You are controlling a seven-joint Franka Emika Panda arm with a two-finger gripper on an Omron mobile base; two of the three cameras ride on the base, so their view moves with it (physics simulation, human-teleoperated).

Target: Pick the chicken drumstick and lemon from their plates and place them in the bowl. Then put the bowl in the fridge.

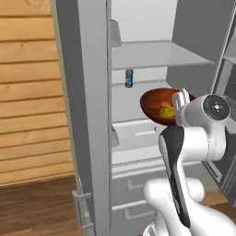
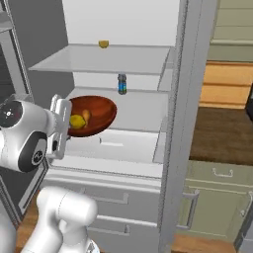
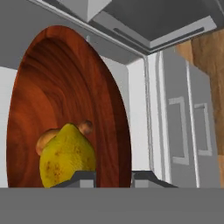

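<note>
While clamped on the near rim of the bowl (image 2: 94, 114), the end effector (image 2: 63, 127) holds it mid-left in the right base view, just above a glass shelf (image 2: 141, 106) of the open fridge (image 1: 87, 115). Lemon (image 3: 68, 157) and drumstick (image 3: 65, 132) rest inside. Judged best: keep the bowl level, lower it flat, clear of the small bottle (image 2: 121, 84), then release.

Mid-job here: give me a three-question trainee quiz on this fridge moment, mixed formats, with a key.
1. True or false: the lemon and chicken drumstick lie in the bowl.
2. The gripper holds the bowl by its: A) rim B) underside C) contents?
3. Fill in: a small blue-labelled bottle stands on a shelf inside the ____.

Key: 1 true; 2 A; 3 fridge.
</note>
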